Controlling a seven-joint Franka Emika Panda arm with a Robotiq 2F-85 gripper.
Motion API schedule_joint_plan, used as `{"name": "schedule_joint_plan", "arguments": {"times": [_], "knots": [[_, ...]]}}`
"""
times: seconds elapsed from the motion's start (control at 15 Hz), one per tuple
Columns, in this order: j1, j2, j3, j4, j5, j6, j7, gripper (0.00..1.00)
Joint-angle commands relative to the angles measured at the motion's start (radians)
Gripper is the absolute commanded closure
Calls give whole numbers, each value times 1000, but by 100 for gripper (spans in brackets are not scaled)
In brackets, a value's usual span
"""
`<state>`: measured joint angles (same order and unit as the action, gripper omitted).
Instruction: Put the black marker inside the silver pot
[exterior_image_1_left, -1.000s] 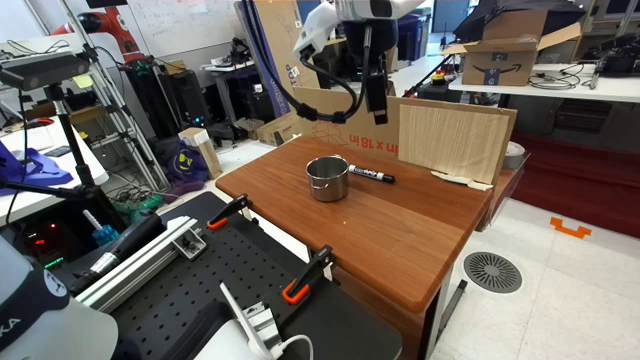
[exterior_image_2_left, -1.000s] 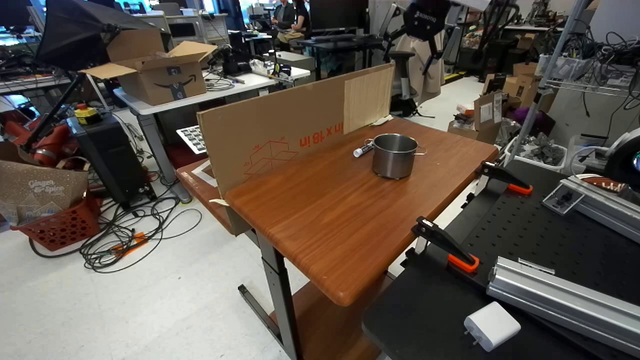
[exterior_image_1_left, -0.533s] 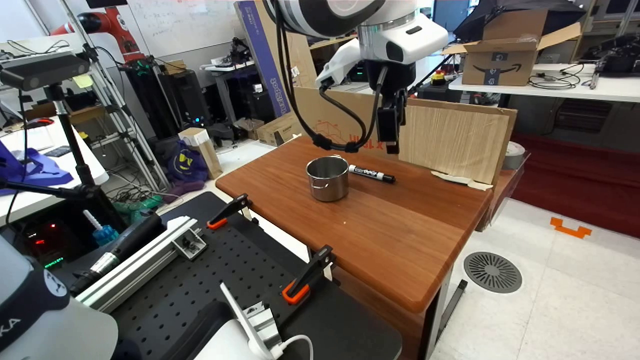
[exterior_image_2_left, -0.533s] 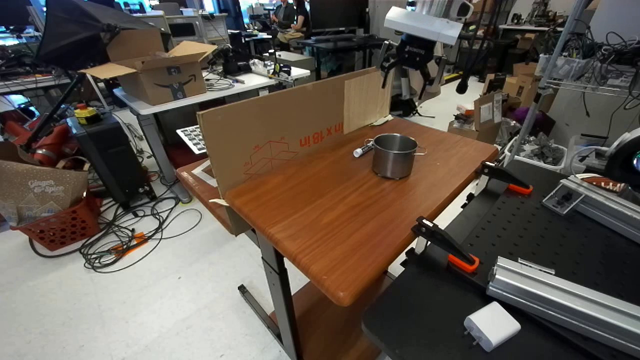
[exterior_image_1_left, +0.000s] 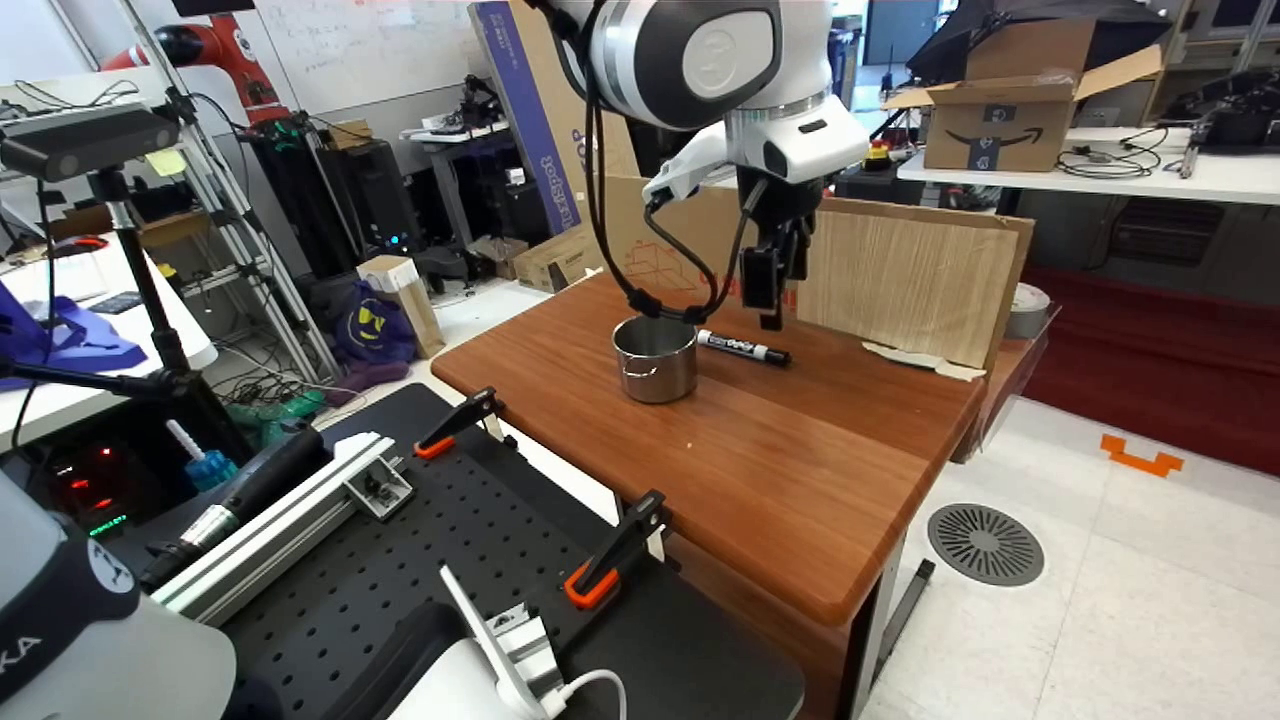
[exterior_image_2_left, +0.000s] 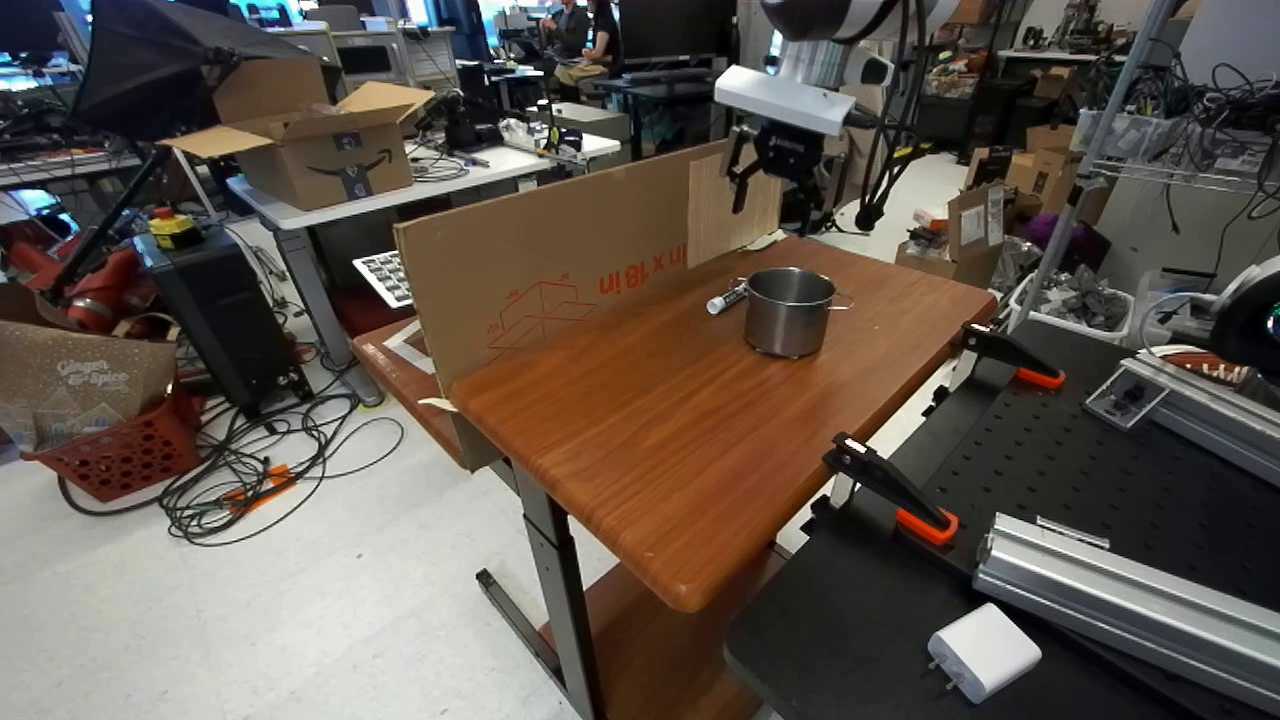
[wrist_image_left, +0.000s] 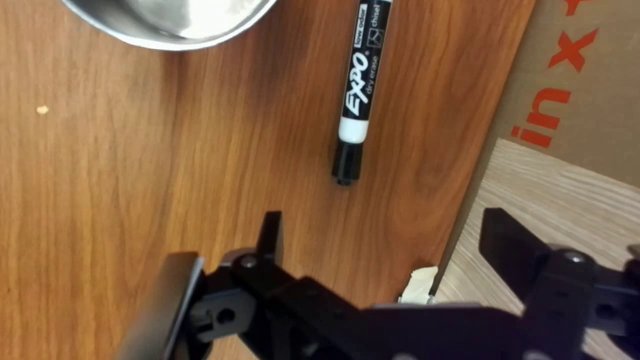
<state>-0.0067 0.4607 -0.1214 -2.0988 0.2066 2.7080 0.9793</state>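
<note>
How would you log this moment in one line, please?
Gripper open, empty | black marker on table, beside silver pot | task: marker not yet inside

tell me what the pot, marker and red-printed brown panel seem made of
Silver pot: shiny metal, perhaps stainless steel; bright reflections on its wall. Black marker: smooth, probably plastic, with crisp white lettering. Brown panel: matte, likely cardboard, given its plain brown face and red print.

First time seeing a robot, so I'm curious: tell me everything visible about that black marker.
The black marker looks plastic, with a dark barrel printed EXPO in white, a white band and a black cap in place. It lies flat on the table beside the silver pot, not inside. Contact with the pot can't be made out; the open claw doesn't touch it.
</note>
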Motion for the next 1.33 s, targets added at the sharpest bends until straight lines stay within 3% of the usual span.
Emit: {"name": "schedule_joint_plan", "arguments": {"times": [0.0,0.27,1.13,1.2,1.27], "knots": [[9,48,4,48,40,-40,37,0],[-3,91,32,69,98,-39,30,0],[3,191,-5,139,91,-39,50,0],[3,197,-7,143,89,-38,49,25],[7,206,-12,148,82,-40,47,28]]}}
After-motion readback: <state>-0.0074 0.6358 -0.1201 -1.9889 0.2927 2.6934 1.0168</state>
